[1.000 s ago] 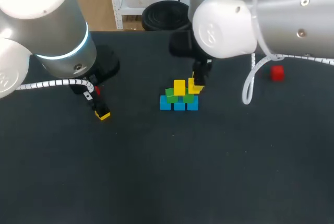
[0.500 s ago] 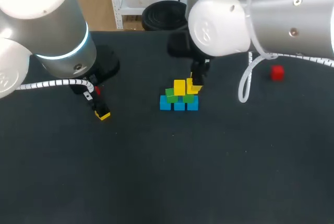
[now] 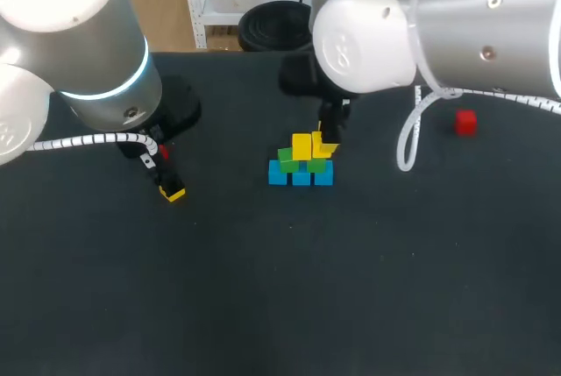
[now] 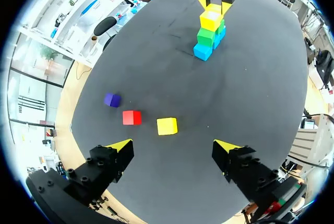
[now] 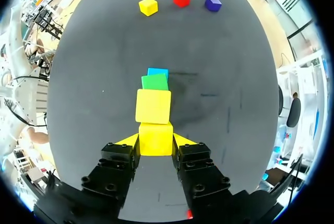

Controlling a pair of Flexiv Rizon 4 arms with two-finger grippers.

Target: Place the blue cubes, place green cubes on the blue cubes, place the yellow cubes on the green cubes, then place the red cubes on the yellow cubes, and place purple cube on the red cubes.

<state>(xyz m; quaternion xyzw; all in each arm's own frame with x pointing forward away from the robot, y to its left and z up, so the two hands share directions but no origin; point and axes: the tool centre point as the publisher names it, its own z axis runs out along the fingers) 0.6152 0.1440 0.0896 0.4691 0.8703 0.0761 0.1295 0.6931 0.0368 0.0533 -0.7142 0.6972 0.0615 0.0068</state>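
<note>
Right fingers (image 5: pixel 123 153) pinch yellow cube (image 5: pixel 155 138).

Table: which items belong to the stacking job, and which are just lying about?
Job: blue cubes, green cubes, stacked yellow cube, held yellow cube in right gripper, loose yellow cube, red cubes, purple cube.
Lying about: nothing seen on the table.

Dark tabletop (image 3: pixel 289 288), pretty sparse. A row of blue cubes (image 3: pixel 301 177) sits on it near the middle. Off to one side, a yellow cube (image 4: pixel 167 126), red cube (image 4: pixel 132 117) and purple cube (image 4: pixel 111 99) lie close together. A second red cube (image 3: pixel 465 122) sits alone, well apart on the other side.
</note>
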